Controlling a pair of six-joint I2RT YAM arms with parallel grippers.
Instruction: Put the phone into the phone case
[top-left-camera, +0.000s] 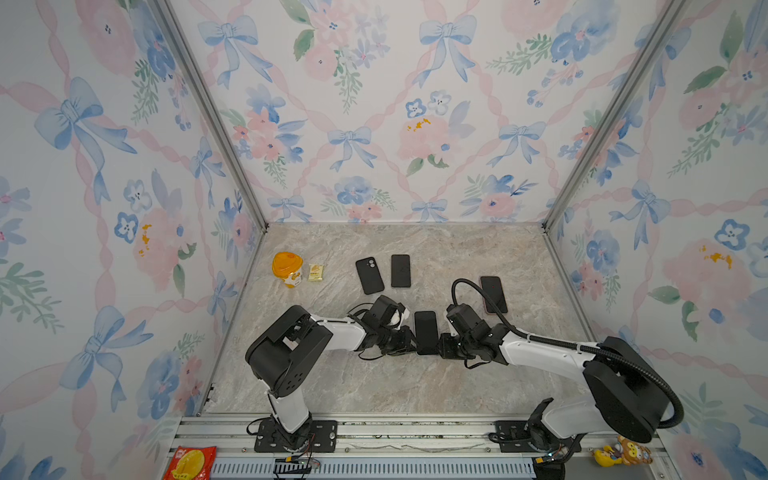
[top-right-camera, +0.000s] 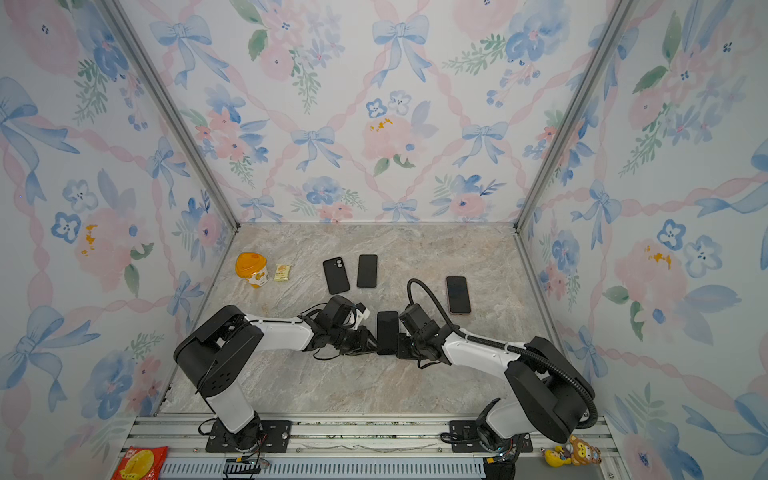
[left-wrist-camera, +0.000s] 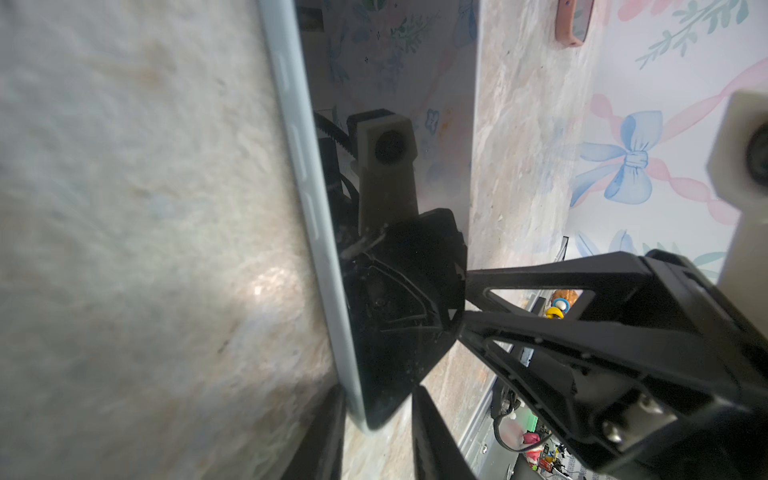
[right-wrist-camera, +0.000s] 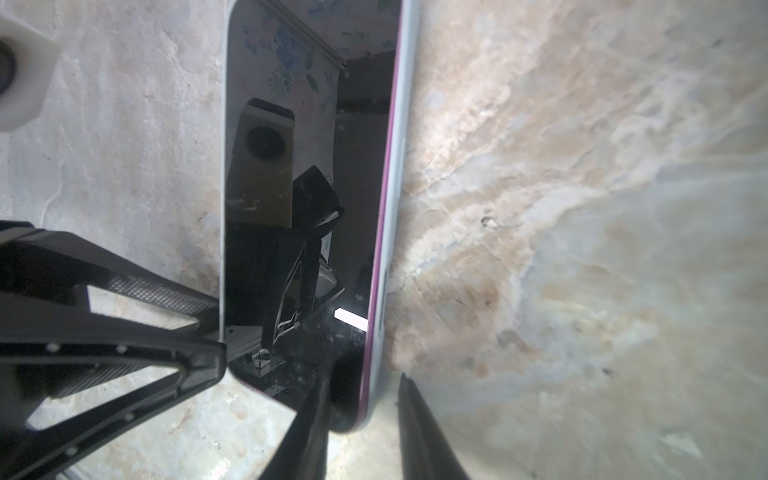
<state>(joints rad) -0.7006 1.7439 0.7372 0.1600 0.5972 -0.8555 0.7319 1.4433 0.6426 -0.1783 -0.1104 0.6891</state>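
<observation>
Pale-edged phone (left-wrist-camera: 386, 187) between parted jaws

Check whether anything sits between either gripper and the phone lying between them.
Nothing visible does. The left gripper and the right gripper both reach the phone directly. Their fingers straddle opposite corners of its near end, with only bare table around it.

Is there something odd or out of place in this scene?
Nothing on the table looks spilled or damaged. Only a red snack bag and a toy seem misplaced: they lie at the ends of the front rail, off the table.
</observation>
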